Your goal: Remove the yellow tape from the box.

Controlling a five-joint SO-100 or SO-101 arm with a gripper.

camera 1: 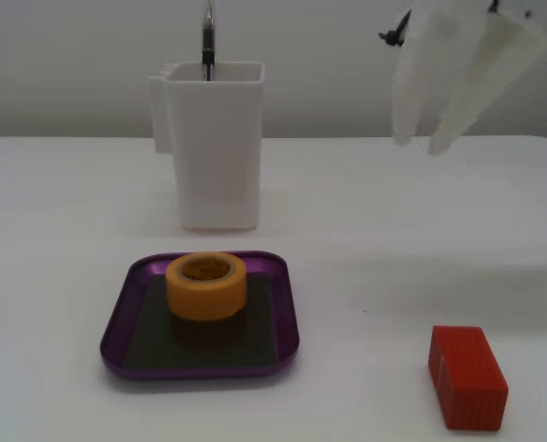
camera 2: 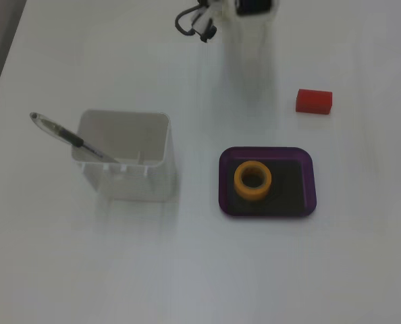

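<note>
The yellow tape is a thick roll that lies flat in the middle of the box, a shallow purple tray with a dark base. In the fixed view from above, the tape sits left of centre in the tray. My white gripper hangs in the air at the top right, fingers pointing down and slightly apart, holding nothing. It is well above and to the right of the tray. From above, the arm is faint against the white table, beyond the tray.
A tall white container holding a pen stands just behind the tray; from above the container is to the tray's left. A red ribbed block lies on the table at the front right.
</note>
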